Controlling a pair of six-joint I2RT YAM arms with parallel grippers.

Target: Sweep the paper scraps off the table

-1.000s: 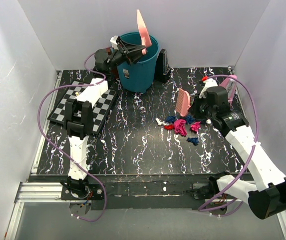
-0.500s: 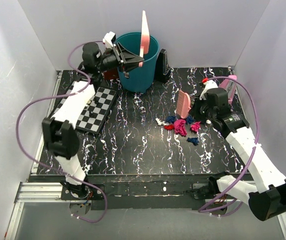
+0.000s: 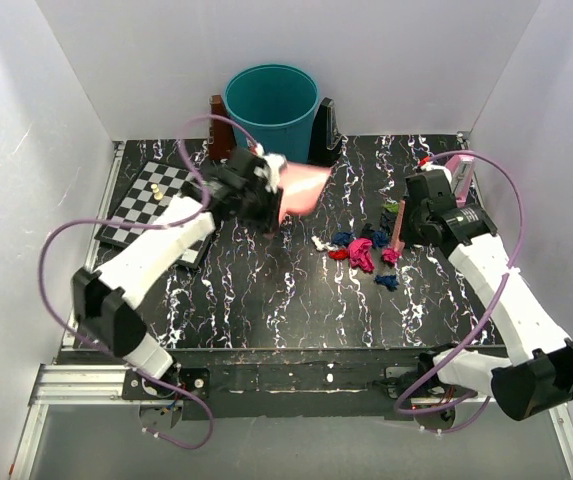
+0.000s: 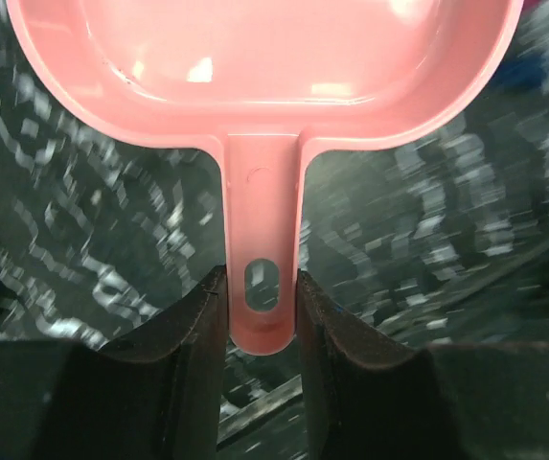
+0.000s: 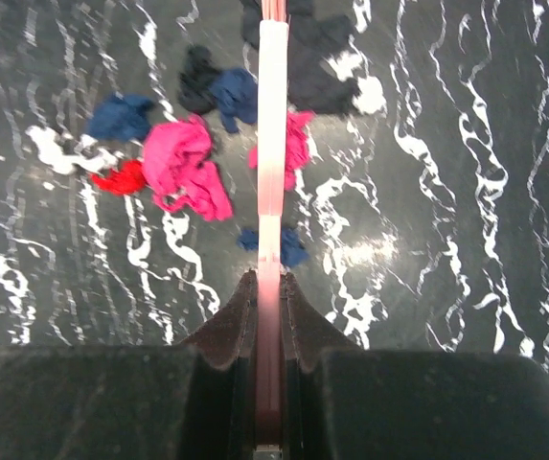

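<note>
Left arm
- Left gripper: jaws pressed against both sides of the handle of the pink dustpan, at the handle's slotted end
- The pan extends straight out from the fingertips with its hollow side facing the wrist camera
- The table behind the pan is blurred; the pan is held clear of the table
- Top view: dustpan projects from the left gripper toward the scrap pile
- A teal bin stands beyond the pan at the back wall
- A chessboard lies behind the gripper on its far side from the pan

Right arm
- Right gripper: jaws clamped on a flat pink tool, seen edge-on as a narrow strip running out from the fingertips
- Top view: right gripper holds the tool at the edge of the pile

Paper scraps
- They lie on the table between pan and flat tool, close against the tool and well apart from the pan
- Right wrist view: most scraps are left of the strip: a large magenta wad, red wad, blue wad, white wad
- A second magenta wad sits just beside the strip's right face
- A small blue wad lies under the strip near the fingertips
- Dark wads and a white one lie around the strip's far end
</note>
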